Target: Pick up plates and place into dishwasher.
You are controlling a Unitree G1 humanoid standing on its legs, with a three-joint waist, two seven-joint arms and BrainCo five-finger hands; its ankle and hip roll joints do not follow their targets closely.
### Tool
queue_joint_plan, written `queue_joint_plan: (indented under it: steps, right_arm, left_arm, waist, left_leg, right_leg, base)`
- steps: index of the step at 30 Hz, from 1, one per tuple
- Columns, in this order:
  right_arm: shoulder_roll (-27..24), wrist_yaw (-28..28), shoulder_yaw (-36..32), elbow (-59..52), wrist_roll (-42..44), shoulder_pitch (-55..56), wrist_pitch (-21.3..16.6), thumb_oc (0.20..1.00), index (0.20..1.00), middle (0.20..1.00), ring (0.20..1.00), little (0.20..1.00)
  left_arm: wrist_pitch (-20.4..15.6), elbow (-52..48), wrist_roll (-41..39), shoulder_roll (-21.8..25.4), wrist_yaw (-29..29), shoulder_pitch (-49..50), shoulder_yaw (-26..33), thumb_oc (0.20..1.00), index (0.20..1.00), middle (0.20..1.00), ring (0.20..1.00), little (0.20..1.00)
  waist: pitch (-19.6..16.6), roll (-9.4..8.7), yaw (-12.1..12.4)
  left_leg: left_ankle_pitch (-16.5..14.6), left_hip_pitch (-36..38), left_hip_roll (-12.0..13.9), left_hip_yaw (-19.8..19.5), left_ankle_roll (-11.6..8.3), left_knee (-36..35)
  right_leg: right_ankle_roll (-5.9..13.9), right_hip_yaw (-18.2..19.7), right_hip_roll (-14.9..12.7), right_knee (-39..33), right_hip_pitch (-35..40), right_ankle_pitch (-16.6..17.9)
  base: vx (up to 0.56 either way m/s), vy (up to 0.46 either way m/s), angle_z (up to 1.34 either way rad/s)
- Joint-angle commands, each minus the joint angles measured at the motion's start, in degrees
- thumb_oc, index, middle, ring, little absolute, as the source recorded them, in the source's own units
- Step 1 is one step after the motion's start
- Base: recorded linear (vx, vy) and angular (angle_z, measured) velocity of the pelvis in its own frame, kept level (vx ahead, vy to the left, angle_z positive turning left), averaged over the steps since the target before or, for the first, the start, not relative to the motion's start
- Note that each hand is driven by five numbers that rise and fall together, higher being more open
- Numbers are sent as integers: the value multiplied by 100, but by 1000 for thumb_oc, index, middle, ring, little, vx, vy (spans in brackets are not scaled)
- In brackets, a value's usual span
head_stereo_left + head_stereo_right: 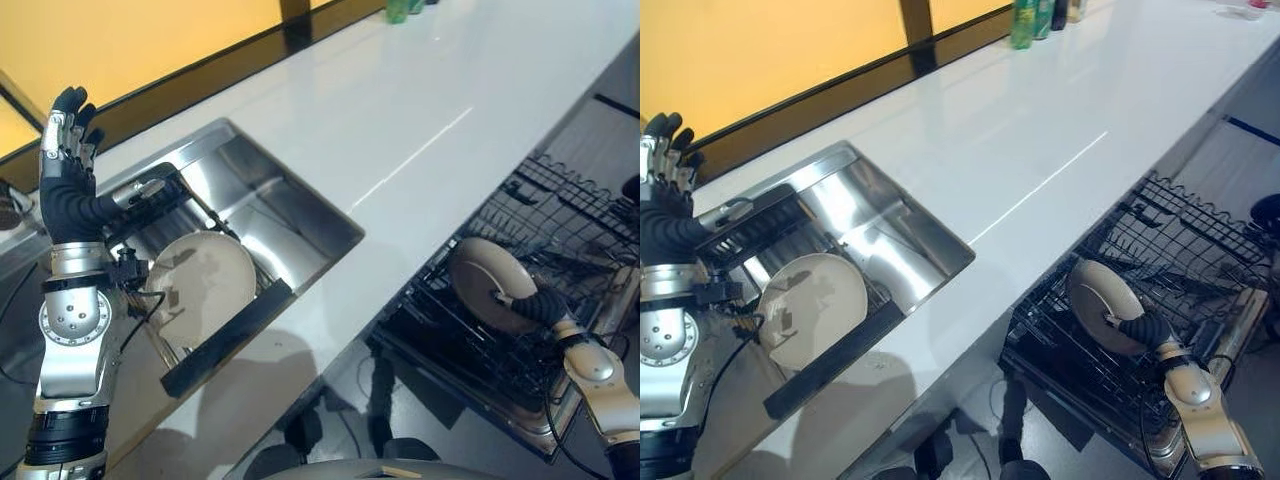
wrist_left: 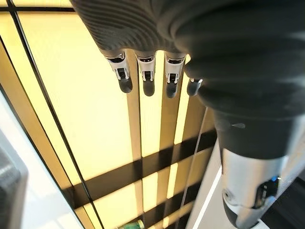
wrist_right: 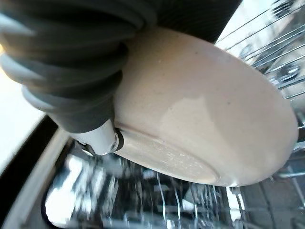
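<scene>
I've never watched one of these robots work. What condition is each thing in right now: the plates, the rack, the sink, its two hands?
Right hand: shut on a cream plate.
Cream plate: tilted on edge over the dishwasher rack.
Dishwasher rack: pulled out, open.
Second plate: lying flat in the sink's dish rack.
Sink: no water visible.
Left hand: raised, open, holding nothing.

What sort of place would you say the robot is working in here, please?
Most likely a kitchen: a steel sink set into a white counter, a plate in it, and an open dishwasher rack where the right hand holds another plate.
</scene>
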Motion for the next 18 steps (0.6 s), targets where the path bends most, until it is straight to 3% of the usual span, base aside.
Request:
queue_joint_plan:
  steps: [1,10,18]
  right_arm:
    - [-632,156,36,173,-140,-471,-50,200,200,200,200,200]
    - [-913,431,422,530,-267,-597,26,200,200,200,200,200]
    - [-762,804,1107,1228,31,-1133,109,200,200,200,200,200]
  left_arm:
    - [-157,292,42,367,173,-469,-169,1000,1000,1000,1000,1000]
    - [-201,408,117,644,349,-714,-296,1000,1000,1000,1000,1000]
    - [-343,562,230,770,614,-1261,-602,1000,1000,1000,1000,1000]
  waist:
    - [-160,0,59]
    - [46,-12,110]
    - [487,186,120]
  left_leg:
    - [-215,-310,255,-285,-164,400]
    - [-156,-527,294,-358,-196,499]
    - [-94,-868,237,-435,-202,587]
  right_leg:
    - [159,-289,17,602,-660,37]
    - [137,-306,49,670,-788,21]
    - [102,-285,-2,777,-1078,25]
  base:
    - [-32,-81,5]
    - [-64,-71,5]
    - [-125,-22,0]
